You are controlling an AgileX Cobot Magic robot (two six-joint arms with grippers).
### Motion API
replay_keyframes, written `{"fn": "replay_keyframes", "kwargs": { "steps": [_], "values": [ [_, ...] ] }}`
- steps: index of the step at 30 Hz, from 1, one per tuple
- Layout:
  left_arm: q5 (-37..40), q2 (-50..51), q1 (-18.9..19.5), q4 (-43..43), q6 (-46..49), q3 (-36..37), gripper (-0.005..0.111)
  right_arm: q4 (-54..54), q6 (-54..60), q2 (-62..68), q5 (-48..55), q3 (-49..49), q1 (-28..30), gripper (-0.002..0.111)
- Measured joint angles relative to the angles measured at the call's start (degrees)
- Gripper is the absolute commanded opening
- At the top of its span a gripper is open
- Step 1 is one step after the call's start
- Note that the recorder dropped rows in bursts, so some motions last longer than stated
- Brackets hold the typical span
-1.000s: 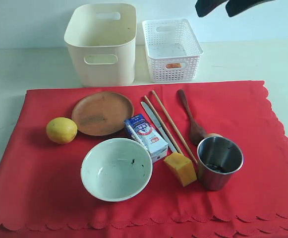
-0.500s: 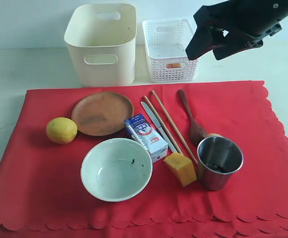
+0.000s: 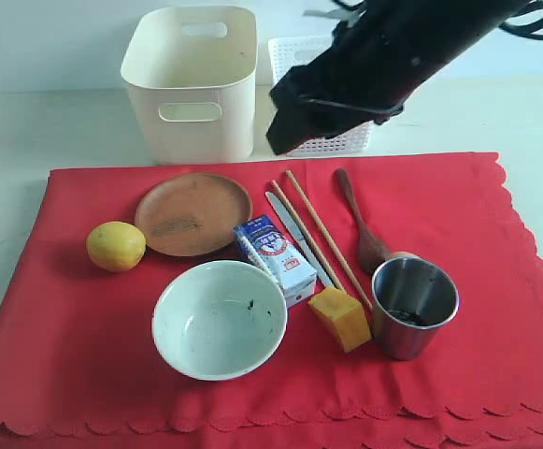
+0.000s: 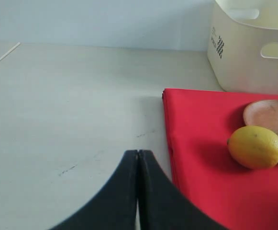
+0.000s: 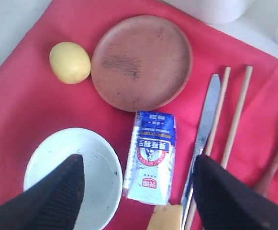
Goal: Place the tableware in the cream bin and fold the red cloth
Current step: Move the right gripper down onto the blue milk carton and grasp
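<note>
Red cloth [image 3: 495, 281] lies flat on the table [image 3: 9, 131], cream bin [image 3: 192, 84] just behind its far edge; bowl [image 3: 219, 318], plate [image 3: 193, 213], cup [image 3: 414, 306], spoon [image 3: 370, 251], chopsticks [image 3: 320, 224] and knife [image 3: 280, 210] all sit on the cloth. Right gripper [image 5: 138, 191] hangs above them, fingers spread wide, empty; left gripper [image 4: 138, 158] pinched together on nothing over bare table beside the cloth

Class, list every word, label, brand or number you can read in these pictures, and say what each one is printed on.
Carton: Chinese characters on a red and white emblem, with small white print on the blue band above; the large characters read 莫斯利安, with 光明 below the emblem; the rest too blurred to quote.
Bin: a small dark dotted mark on one wall, with tiny print above it; too small to read.
Nothing else shows any lettering.
</note>
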State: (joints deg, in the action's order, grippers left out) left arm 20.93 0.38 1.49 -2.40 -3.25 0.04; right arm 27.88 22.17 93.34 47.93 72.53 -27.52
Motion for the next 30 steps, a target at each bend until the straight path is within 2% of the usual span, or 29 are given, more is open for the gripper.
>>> {"fn": "replay_keyframes", "kwargs": {
  "steps": [4,12,17,30],
  "values": [
    [0.0,0.0,0.0,0.0,0.0,0.0,0.0,-1.97,0.08,3.43,-1.56,0.0,-4.1,0.062],
    [0.0,0.0,0.0,0.0,0.0,0.0,0.0,-7.84,-4.04,10.29,-5.37,0.0,-8.44,0.065],
    [0.0,0.0,0.0,0.0,0.0,0.0,0.0,-10.63,-7.53,14.02,-6.21,0.73,-8.59,0.072],
    [0.0,0.0,0.0,0.0,0.0,0.0,0.0,-11.88,-11.72,21.4,-6.17,7.91,-8.59,0.072]
  ]
}}
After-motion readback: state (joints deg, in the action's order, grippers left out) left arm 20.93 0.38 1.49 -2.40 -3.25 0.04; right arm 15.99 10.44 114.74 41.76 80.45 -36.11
